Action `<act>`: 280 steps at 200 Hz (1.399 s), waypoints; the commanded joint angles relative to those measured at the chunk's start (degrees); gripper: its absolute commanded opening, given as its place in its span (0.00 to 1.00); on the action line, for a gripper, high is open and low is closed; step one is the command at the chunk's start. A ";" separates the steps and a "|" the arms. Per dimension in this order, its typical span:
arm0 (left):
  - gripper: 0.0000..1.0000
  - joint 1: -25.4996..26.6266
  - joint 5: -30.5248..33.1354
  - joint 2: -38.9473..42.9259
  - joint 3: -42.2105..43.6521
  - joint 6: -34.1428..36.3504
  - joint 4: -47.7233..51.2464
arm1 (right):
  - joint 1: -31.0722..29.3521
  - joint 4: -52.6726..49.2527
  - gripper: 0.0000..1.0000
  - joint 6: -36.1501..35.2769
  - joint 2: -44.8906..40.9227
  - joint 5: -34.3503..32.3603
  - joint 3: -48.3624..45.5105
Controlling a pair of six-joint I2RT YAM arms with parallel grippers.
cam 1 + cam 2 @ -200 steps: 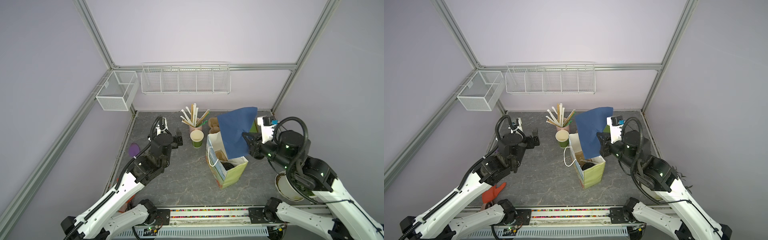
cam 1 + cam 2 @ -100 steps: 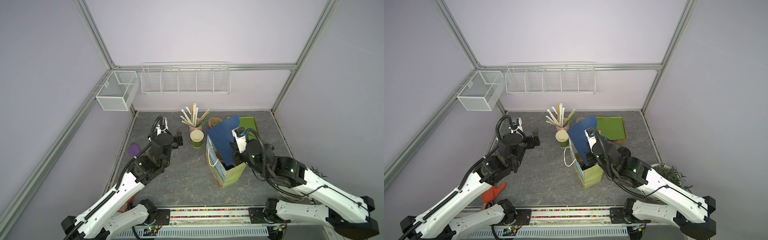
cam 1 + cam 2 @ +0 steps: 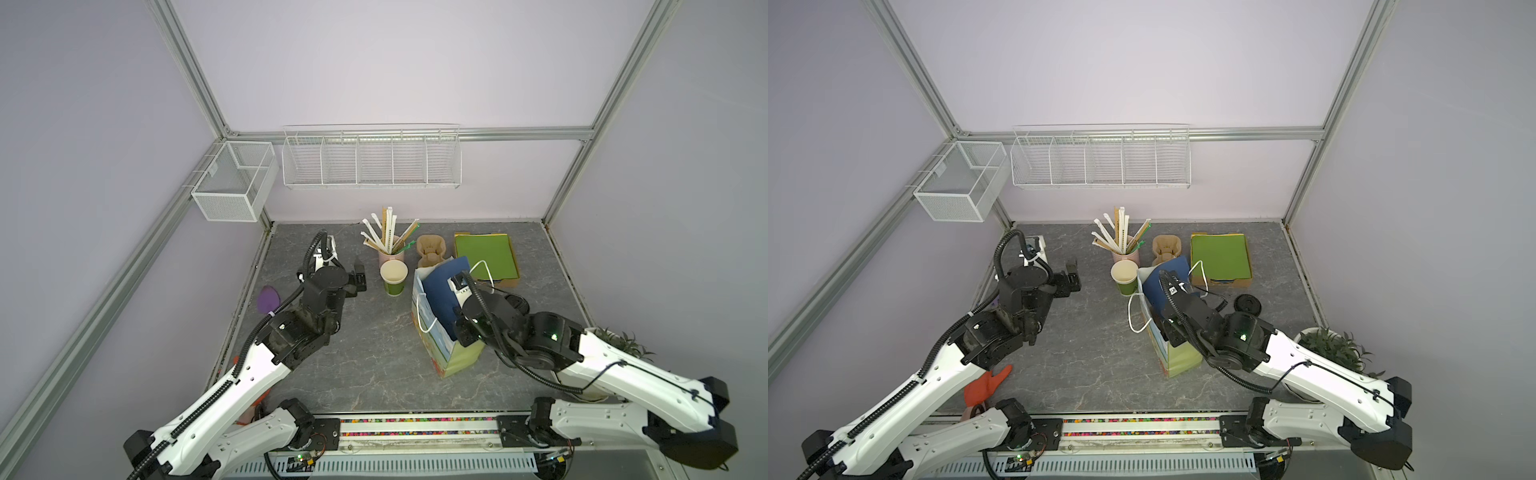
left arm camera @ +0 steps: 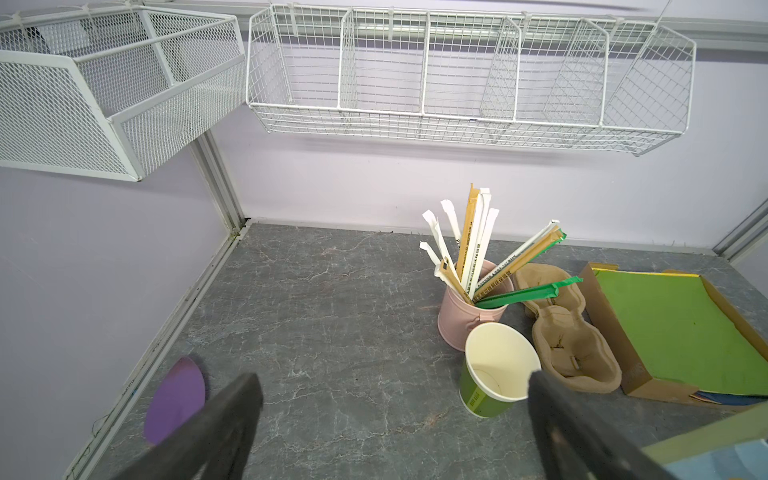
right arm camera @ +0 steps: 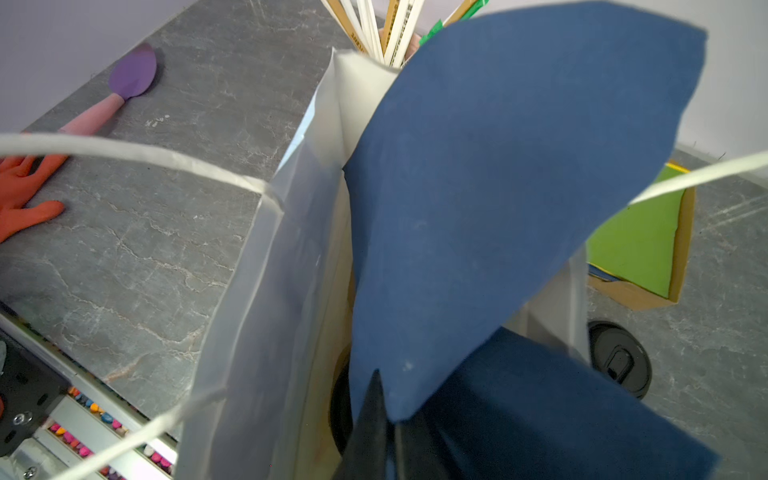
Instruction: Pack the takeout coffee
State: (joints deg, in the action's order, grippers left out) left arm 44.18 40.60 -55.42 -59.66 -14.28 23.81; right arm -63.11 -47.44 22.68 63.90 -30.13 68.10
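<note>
1. Right wrist view: right tool (image 5: 384,415) pinches the blue sheet (image 5: 498,187) lowered into the paper bag (image 5: 270,291), right of centre; takeout coffee (image 5: 338,399) sits beneath, mostly hidden.
2. Left tool (image 4: 392,380) gapes wide, empty.
3. Risk: the sheet pressing down could tip the takeout coffee or the paper bag.

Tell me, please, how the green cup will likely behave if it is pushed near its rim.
The green cup looks empty, so it is probably very light. It stands upright on a base narrower than its rim, so a high push may tip it. Its paper wall may dent under a squeeze.
</note>
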 commanded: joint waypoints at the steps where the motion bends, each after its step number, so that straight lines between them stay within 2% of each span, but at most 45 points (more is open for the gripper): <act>1: 1.00 -0.33 0.00 -0.19 0.40 0.86 -0.87 | -0.20 -5.25 0.07 4.09 2.35 2.65 2.91; 27: 1.00 -0.37 0.09 -0.17 0.42 0.92 -0.87 | -0.08 -6.97 0.08 5.35 4.30 4.88 6.32; 61: 1.00 -0.33 0.01 -0.14 0.33 0.92 -0.87 | 0.35 -7.01 0.21 4.16 4.34 6.49 12.06; 84: 1.00 -0.33 0.01 -0.09 0.41 0.94 -0.77 | 0.66 -10.78 0.30 3.48 5.68 6.22 15.78; 137: 1.00 -0.33 -0.16 -0.13 0.33 1.01 -0.76 | 1.93 -13.42 0.40 2.75 5.80 6.67 19.79; 155: 1.00 -0.37 -0.17 -0.30 0.33 1.06 -0.73 | 3.70 -11.77 0.56 1.28 2.46 4.91 20.43; 170: 1.00 -0.33 0.05 -0.29 0.24 0.92 -0.61 | 7.06 -10.90 0.64 0.24 0.16 5.39 20.48; 205: 0.99 -0.33 0.92 0.90 1.00 1.00 -1.30 | 16.14 -7.81 1.00 -0.79 -6.06 5.01 16.74; 221: 0.99 -0.35 1.57 0.49 0.29 0.50 -0.14 | 20.39 -5.04 0.89 -1.21 -8.21 3.38 15.18; 262: 0.99 -1.48 3.43 -2.16 -2.17 -1.76 3.20 | 33.56 -2.46 0.88 0.00 -10.69 1.53 10.62; 280: 0.99 -6.17 0.51 -3.75 -4.11 -6.93 8.80 | 40.97 -0.18 0.89 2.11 -11.38 3.41 7.36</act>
State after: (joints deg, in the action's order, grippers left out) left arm 42.35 42.24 -57.36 -60.62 -15.62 25.91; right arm -29.10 -51.57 22.68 53.15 -27.05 79.15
